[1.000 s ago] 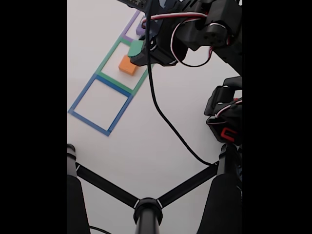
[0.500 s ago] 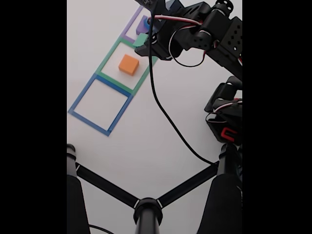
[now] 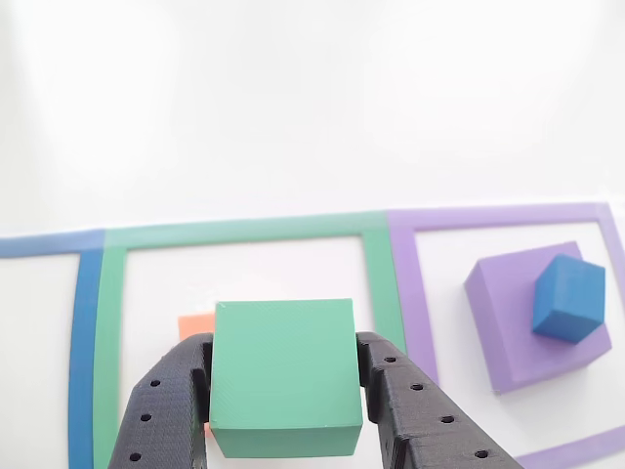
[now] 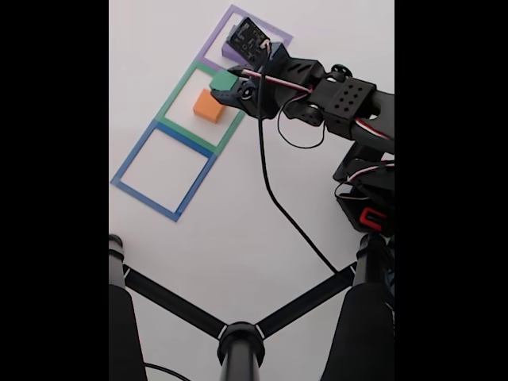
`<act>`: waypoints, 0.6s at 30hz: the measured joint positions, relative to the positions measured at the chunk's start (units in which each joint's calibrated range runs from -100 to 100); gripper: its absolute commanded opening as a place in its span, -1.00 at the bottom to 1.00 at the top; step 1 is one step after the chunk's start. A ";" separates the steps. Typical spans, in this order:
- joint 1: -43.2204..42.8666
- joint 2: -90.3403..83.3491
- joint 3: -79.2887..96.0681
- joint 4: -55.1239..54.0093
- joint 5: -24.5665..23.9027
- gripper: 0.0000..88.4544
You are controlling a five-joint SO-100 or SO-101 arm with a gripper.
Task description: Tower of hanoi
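White tabletop (image 4: 238,238) with three taped square outlines in a row. Purple block (image 3: 527,318) lying flat inside the purple outline (image 3: 405,293), corners turned askew to the tape, blue cube (image 3: 566,298) tilted on top. Green block (image 3: 283,376) clamped between black end effector (image 3: 283,391) fingers, flat face toward the camera, above the green outline (image 3: 381,283). Orange block (image 4: 208,105) inside the green outline

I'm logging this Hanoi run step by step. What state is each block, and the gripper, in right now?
Gripper: shut on the green block.
Green block: held between the fingers, over the green tape square.
Orange block: resting flat inside the green tape square, free of the gripper.
Purple block: lying flat inside the purple tape square.
Blue block: sitting on the purple block, turned at an angle to it.
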 measured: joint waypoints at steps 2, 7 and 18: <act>-0.25 1.60 2.00 -4.74 0.00 -0.89; -1.56 6.92 4.53 -14.69 0.00 -0.88; -3.44 21.44 4.61 -32.83 0.00 -0.88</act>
